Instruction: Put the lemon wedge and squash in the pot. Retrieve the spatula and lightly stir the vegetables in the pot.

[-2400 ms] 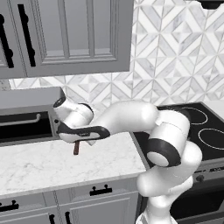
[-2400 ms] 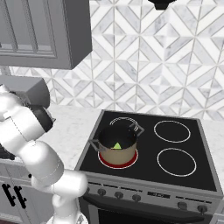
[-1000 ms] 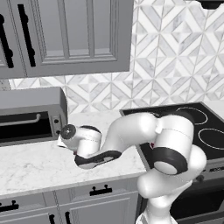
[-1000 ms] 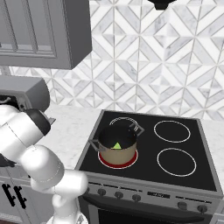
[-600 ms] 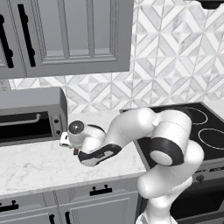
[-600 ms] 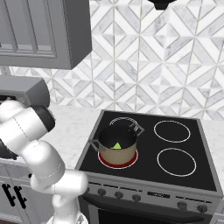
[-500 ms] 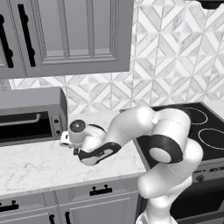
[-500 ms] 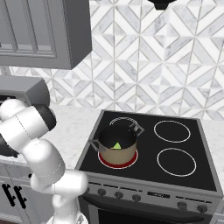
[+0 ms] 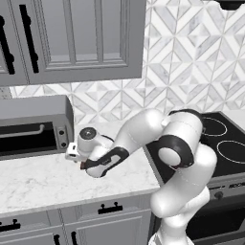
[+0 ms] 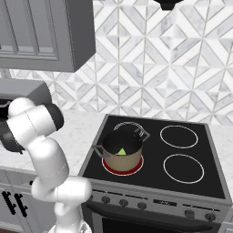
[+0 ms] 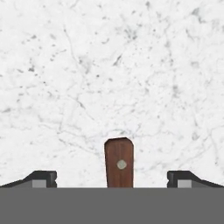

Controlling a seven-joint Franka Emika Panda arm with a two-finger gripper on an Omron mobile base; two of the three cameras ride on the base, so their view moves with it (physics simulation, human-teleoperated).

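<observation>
The tool (image 11: 112,179) stands spread wide over the marble desk (image 11: 109,65), the spatula (image 11: 119,162) handle's end lying between its tips, apparently untouched. On the stove, the pot (image 10: 122,150) holds the lemon wedge (image 10: 121,151).

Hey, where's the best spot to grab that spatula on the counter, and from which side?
Grip the spatula by its straight reddish-brown handle, coming straight down from above. It lies flat on the marble counter, and the handle's end already sits centred between the open hand's fingertips, so closing across its narrow width looks best.
</observation>
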